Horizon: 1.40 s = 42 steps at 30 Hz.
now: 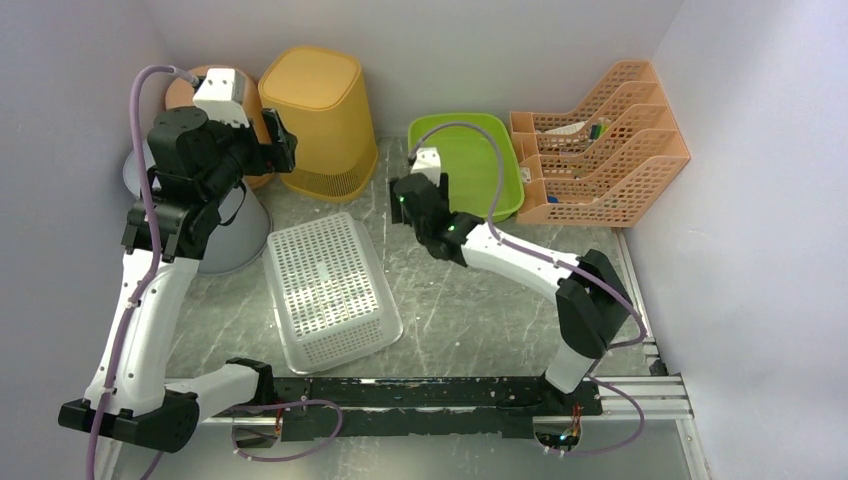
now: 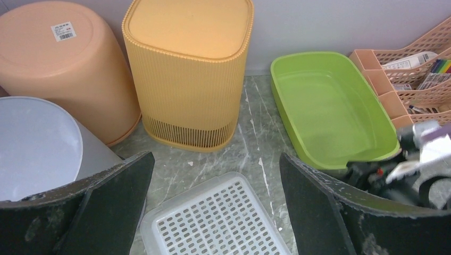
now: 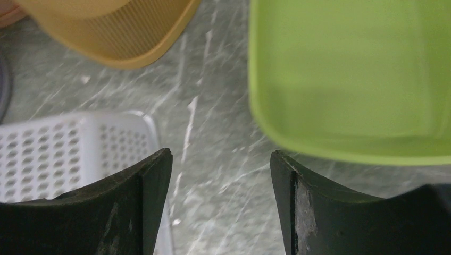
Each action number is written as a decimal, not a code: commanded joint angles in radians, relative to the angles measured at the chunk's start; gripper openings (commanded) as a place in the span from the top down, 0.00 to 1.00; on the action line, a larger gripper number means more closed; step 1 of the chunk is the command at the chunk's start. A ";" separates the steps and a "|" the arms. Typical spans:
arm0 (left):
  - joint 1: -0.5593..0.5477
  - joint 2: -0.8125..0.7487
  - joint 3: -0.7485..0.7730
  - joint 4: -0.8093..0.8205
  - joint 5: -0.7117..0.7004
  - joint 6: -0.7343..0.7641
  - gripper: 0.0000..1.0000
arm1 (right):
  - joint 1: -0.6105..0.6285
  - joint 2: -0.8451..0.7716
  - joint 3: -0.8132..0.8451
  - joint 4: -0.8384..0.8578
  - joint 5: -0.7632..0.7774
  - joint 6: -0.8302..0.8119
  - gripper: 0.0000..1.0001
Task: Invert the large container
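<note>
The large white perforated container (image 1: 325,290) lies bottom up in the middle of the table, also in the left wrist view (image 2: 218,223) and at the left of the right wrist view (image 3: 53,154). My right gripper (image 1: 408,200) (image 3: 220,156) hovers over bare tabletop between this container and a green tub (image 1: 470,165) (image 3: 351,74). It is open, with nothing between its fingers. Raised at the back left, my left gripper (image 1: 278,140) (image 2: 215,159) is wide open and empty, looking down past the container's far edge.
A ribbed yellow bin (image 1: 320,120), an orange bin (image 2: 58,64) and a grey bin (image 1: 230,235) stand upside down at the back left. The green tub is upright. An orange file rack (image 1: 600,150) with pens fills the back right corner. Walls close three sides.
</note>
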 commanded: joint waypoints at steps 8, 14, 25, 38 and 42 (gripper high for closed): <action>-0.005 -0.042 -0.068 0.072 0.044 -0.001 0.00 | -0.150 0.218 0.227 -0.108 -0.103 -0.205 0.33; -0.005 -0.038 -0.095 0.082 0.043 0.006 0.00 | -0.174 0.300 0.288 -0.102 -0.136 -0.210 0.35; -0.005 -0.058 -0.120 0.087 0.034 0.009 0.00 | -0.207 0.419 0.291 -0.069 -0.137 -0.188 0.55; -0.003 -0.052 -0.117 0.083 0.035 0.007 0.00 | -0.231 0.380 0.234 -0.003 -0.178 -0.159 1.00; -0.005 -0.057 -0.113 0.075 0.032 0.002 0.00 | -0.270 0.221 0.153 0.093 -0.354 -0.087 1.00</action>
